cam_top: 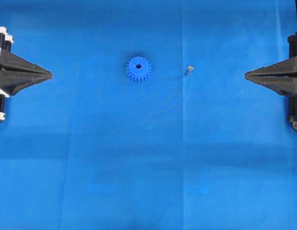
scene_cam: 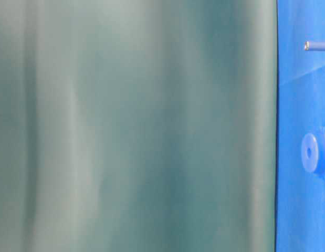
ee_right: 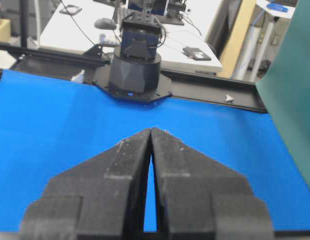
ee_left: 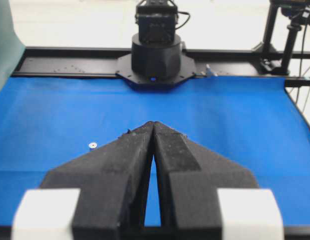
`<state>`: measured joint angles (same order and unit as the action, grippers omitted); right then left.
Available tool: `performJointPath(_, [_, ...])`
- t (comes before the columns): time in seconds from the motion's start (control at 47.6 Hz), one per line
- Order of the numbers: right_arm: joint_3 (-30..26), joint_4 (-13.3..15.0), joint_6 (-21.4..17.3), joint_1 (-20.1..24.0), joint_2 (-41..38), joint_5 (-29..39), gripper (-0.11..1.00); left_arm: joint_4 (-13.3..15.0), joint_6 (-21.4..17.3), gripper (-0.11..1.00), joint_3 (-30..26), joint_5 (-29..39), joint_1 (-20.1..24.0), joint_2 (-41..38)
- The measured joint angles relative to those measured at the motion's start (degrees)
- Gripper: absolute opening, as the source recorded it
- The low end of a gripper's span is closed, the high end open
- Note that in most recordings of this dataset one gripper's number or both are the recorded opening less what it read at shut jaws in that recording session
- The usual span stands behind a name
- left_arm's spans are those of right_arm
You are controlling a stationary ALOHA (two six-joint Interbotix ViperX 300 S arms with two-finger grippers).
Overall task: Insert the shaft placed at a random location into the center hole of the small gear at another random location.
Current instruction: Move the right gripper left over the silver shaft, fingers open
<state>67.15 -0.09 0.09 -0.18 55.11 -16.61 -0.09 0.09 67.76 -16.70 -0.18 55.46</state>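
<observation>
- The job has not really started: the pin must first be picked up, and both arms sit far back at the edges of the blue mat (cam_top: 148,167).
- Left gripper (cam_top: 50,74): its two black fingers are pressed together at the tips. It holds nothing and touches nothing.
- The small gear (cam_top: 138,69) lies flat on the mat, a bit left of the middle, with the center hole (cam_top: 137,66) facing up.
- The shaft (cam_top: 188,72) rests on the mat to the right of the gear, well apart from it. It is standing up.
- Right gripper (cam_top: 246,74): closed too, tips touching, empty.
- To do this step well, I think the right arm, being nearer, should open its fingers wide, come down slowly over the pin, and pinch it gently so it does not roll or pop away.
</observation>
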Motion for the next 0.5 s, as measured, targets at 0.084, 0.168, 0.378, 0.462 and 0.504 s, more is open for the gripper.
performJointPath(0.084, [-0.1,0.0,-0.2,0.0,0.0,0.5,-0.05,0.0,0.4,0.00,0.0,0.2,-0.2,0.4])
performJointPath(0.168, [-0.4,0.0,-0.2,-0.1,0.0,2.5,-0.06,0.0,0.5,0.00,0.0,0.4,-0.4,0.7])
performJointPath(0.378, [-0.8,0.0,-0.2,-1.9,-1.1,4.8,-0.06,0.0,0.4,0.00,0.1,1.3,-0.4,1.1])
performJointPath(0.462, [-0.7,-0.1,-0.3,-3.1,-2.6,3.8,-0.05,0.0,0.4,0.00,0.0,1.3,-0.4,1.1])
performJointPath(0.504, [-0.7,-0.3,-0.3,-3.8,-3.8,2.8,-0.04,0.0,0.4,0.00,0.1,1.3,-0.5,1.1])
